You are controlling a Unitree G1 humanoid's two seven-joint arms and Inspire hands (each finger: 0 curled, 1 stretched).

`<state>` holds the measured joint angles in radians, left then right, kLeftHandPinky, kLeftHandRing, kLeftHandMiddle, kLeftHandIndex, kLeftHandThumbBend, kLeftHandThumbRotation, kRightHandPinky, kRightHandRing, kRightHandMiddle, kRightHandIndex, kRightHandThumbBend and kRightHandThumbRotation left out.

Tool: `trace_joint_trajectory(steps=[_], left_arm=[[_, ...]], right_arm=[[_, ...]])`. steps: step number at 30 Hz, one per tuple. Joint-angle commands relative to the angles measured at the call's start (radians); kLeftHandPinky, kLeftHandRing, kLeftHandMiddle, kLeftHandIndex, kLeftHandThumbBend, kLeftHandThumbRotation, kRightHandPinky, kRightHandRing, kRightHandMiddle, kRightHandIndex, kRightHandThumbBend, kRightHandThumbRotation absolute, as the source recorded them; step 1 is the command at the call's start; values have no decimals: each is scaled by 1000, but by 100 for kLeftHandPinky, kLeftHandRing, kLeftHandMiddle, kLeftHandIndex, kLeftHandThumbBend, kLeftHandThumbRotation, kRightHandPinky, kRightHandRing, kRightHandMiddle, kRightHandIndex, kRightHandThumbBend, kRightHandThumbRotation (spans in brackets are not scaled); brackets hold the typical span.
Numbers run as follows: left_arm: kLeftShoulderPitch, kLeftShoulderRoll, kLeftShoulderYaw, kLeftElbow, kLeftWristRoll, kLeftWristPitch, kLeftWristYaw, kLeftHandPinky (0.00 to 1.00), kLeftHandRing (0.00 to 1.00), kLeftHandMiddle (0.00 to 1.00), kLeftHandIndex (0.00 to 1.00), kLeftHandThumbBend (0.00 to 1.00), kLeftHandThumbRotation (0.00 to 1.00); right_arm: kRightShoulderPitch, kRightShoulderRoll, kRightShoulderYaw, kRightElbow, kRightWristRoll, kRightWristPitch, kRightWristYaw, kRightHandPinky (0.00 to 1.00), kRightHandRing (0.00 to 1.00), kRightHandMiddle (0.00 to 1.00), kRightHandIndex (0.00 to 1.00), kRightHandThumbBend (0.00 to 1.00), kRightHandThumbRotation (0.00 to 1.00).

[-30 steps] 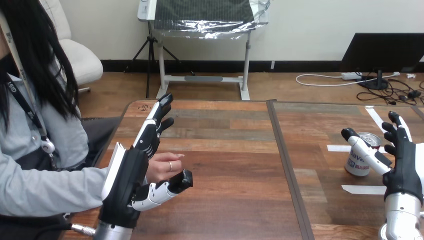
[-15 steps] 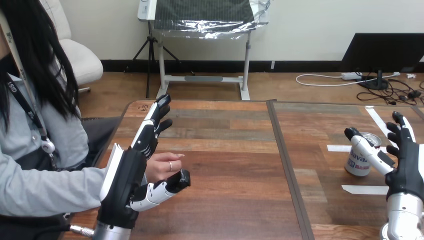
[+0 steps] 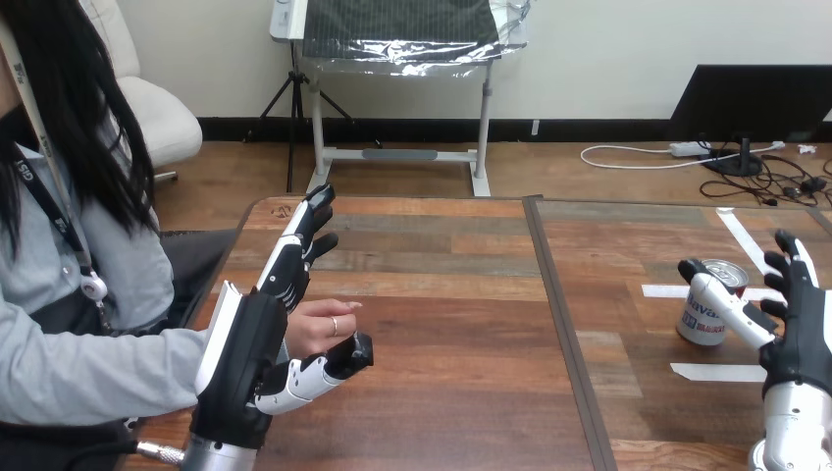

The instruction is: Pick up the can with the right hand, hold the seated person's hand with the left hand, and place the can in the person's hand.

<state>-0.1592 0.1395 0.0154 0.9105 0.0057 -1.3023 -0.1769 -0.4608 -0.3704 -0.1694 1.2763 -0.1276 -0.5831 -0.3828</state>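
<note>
**Right hand** [image 3: 800, 339]: wide open, fingers straight and upright, thumb reaching across the front of the white cylindrical metal can [image 3: 699, 324]. It grips nothing. The can stands upright at the right end of the brown wooden plank table [image 3: 442, 324], among white tape strips [image 3: 716, 372]. Judged: the hand is still moving, not yet set around the can to close. The lift has not yet begun.

**Left hand** [image 3: 245, 353]: open, fingers straight and pointing away from the robot. Its thumb stretches out below the person's hand [image 3: 319, 329], which lies just beside the palm near the table's left edge. No finger curls round it, and contact cannot be confirmed. Judged: placed to steady the receiving hand.

**Clearance:** bare board lies between the 2 hands, crossed by 1 dark seam [image 3: 554, 294]. The carry path looks unobstructed.
</note>
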Motion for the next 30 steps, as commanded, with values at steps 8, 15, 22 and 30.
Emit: trace_joint_trajectory(steps=[8,15,22,30], left_arm=[[-53,9,6,-22,-7,-9,0,89,96,99,95,100,72],[-47,12,17,-30,20,-6,18,89,96,98,94,100,73],[-46,15,18,-34,30,-3,27,87,95,98,94,100,74],[-48,16,12,-28,20,-8,23,87,95,98,94,100,73]], right_arm=[[-84,-31,-5,17,4,33,8,81,87,88,92,100,45],[-84,-28,-5,26,6,51,15,82,87,89,92,100,45],[-84,-28,13,31,-14,82,2,82,87,88,92,100,47],[-85,-22,7,35,-9,100,9,83,88,88,92,100,46]])
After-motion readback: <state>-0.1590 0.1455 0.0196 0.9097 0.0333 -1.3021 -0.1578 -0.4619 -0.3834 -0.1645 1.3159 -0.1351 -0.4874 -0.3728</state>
